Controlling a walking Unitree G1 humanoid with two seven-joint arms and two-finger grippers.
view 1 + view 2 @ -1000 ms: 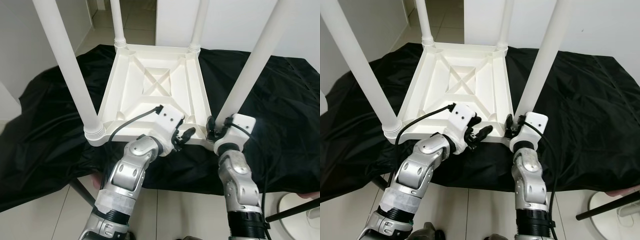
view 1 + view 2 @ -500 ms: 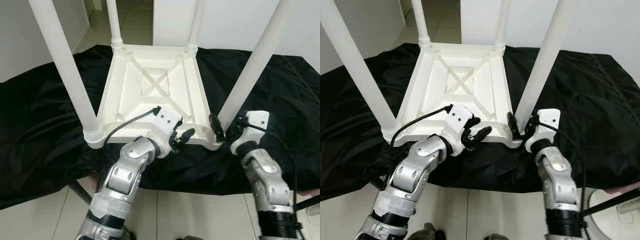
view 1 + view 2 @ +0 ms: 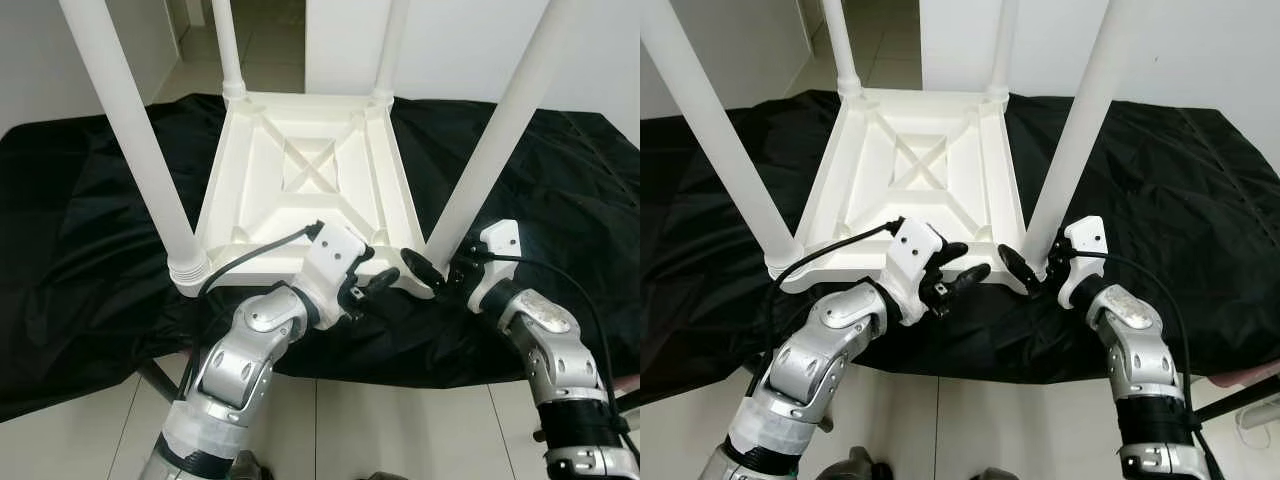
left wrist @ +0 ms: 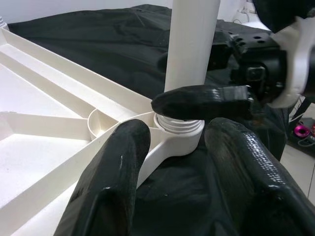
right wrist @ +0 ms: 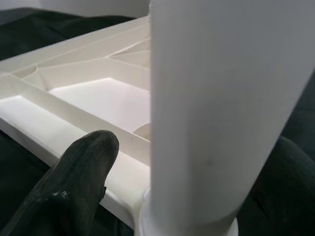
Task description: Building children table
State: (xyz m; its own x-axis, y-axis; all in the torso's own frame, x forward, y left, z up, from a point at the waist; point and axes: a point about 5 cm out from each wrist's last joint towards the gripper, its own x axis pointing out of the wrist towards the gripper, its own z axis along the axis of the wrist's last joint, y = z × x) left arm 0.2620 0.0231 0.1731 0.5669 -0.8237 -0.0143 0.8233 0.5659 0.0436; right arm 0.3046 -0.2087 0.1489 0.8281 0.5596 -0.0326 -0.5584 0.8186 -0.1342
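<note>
The right hand (image 3: 1032, 262) straddles the near-right leg (image 3: 1072, 145) with fingers apart. The left hand (image 3: 372, 284), also spread, sits just beside the upturned table (image 3: 300, 170) on black cloth (image 3: 90, 240).

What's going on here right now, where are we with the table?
The white children's table lies upside down on a black cloth, all four legs standing up in its corner sockets. The right tool is open around the base of the near right leg, one finger either side. The left tool, also open, sits at the table's near edge beside that same corner, holding nothing.
</note>
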